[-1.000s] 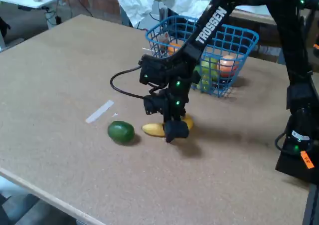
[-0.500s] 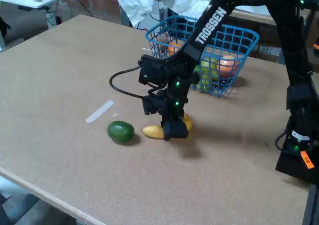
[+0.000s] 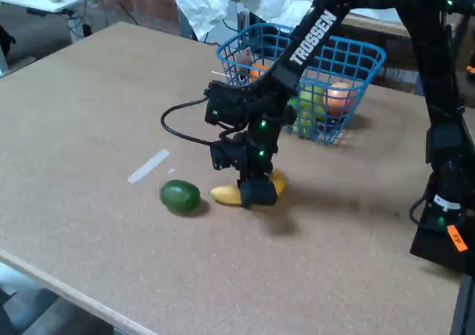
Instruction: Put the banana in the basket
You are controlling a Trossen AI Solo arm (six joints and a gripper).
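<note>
Your gripper (image 3: 256, 192) straddles the banana's (image 3: 227, 194) middle, whether clamped on it unclear | banana low at the board, perhaps just lifted, crossways for a waist grip | green fruit (image 3: 180, 197) just left | basket (image 3: 360, 52) far right holds other fruit.

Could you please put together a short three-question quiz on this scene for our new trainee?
1. True or false: the banana already lies inside the basket.
2. In the fixed view, what lies on the table just left of the banana? A) a green fruit B) a red cup C) a spoon
3. Fill in: the gripper is down at the ____, hiding its middle.

Key
1. False: it lies on the table, in front of the basket.
2. A: the green fruit.
3. Banana; whether the jaws have closed on it cannot be told from this view.
</note>
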